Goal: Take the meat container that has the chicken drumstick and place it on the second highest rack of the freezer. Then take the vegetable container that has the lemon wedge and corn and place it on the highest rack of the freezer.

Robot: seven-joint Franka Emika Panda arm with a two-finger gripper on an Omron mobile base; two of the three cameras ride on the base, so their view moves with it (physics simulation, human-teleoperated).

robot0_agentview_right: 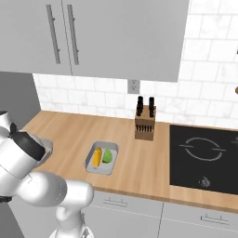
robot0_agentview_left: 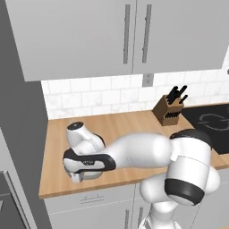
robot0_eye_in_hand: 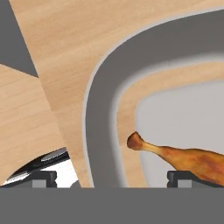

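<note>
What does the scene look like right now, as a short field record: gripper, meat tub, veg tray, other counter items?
gripper: open, low over the tub's rim, one fingertip outside the rim, one inside
meat container: grey tub on the wooden counter, not lifted
chicken drumstick: lying inside the tub, bone end toward the rim
vegetable container: on the counter, holds corn and lemon wedge
knife block: at the backsplash
cooktop: right of the tray

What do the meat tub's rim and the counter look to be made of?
Meat container: matte grey, thick rounded rim without glare, probably plastic. Counter: light wood, going by its grain streaks and plank seams, satin finish. It is a render, so both are guesses.
</note>
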